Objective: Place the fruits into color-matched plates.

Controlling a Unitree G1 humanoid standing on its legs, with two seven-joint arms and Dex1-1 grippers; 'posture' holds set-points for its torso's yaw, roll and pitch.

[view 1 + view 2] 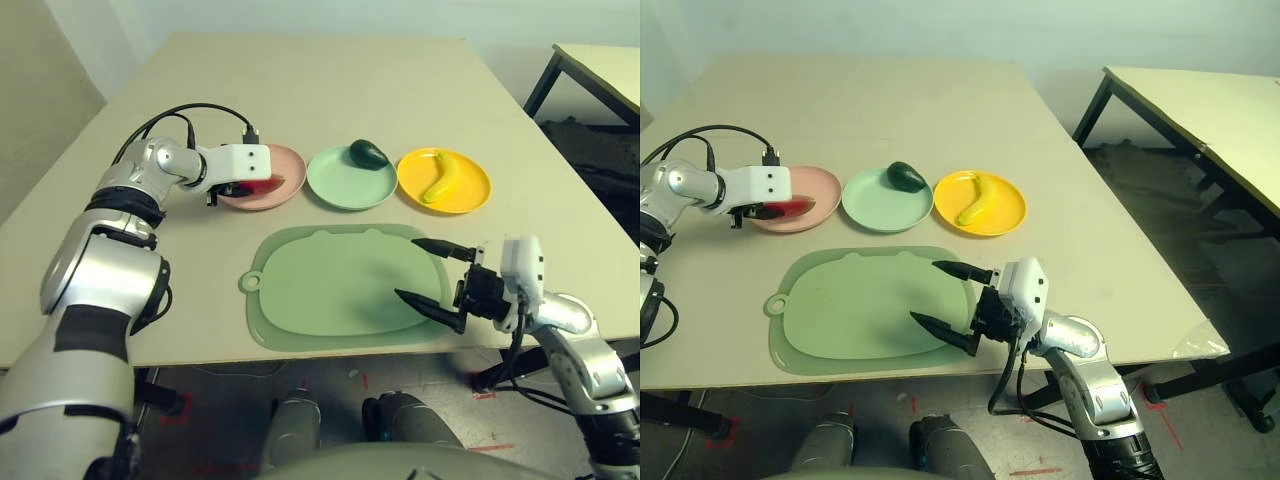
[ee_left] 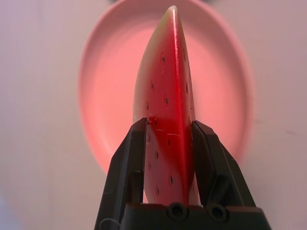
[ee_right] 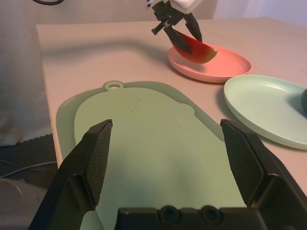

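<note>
The left gripper [image 2: 165,143] was clamped tight on the watermelon wedge [image 2: 165,96], holding it just above the pink plate [image 1: 285,190] at the mat's eleven o'clock! The right gripper [image 1: 437,280] hung with fingers spread wide and empty over the green mat's [image 1: 330,290] three o'clock edge. The avocado [image 1: 368,153] sat in the mint plate [image 1: 335,185] at twelve and the banana [image 1: 440,177] in the yellow plate [image 1: 470,195] at one.

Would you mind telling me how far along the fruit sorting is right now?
Two of three look done: the banana lies in the yellow plate, the avocado in the green plate. In hand: the left claw holds the watermelon wedge over the pink plate. Left: setting it down. The right claw hangs open over the green mat.
</note>
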